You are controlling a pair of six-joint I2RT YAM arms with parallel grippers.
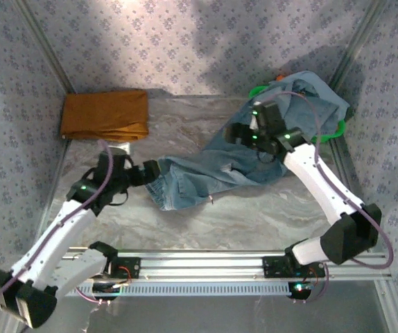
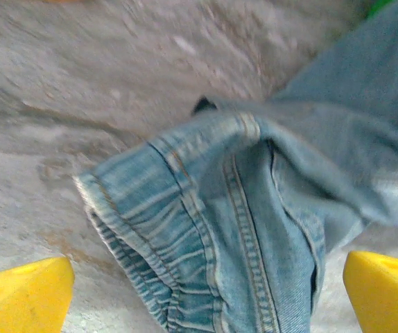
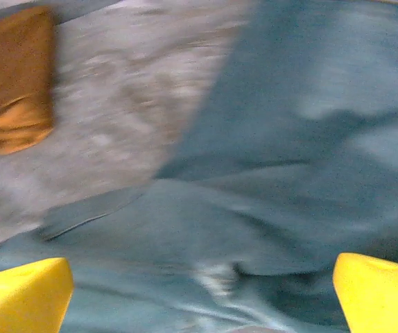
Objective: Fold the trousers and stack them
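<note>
Left end effector (image 2: 202,298), right end effector (image 3: 199,291): both spread wide, holding nothing. Between them: mid-blue denim trousers (image 1: 199,177), crumpled across marbled grey counter (image 1: 254,208), stitched edge just under left. Soft, limp, fairly heavy; likely drapes and drags. Grasp along thick stitched edges, where doubled denim resists slipping.

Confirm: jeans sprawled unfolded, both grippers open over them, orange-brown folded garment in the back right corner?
Wrong corner: the orange-brown folded garment sits back left, per the top external view. Jeans unfolded, left gripper and right gripper open over them: correct.
</note>
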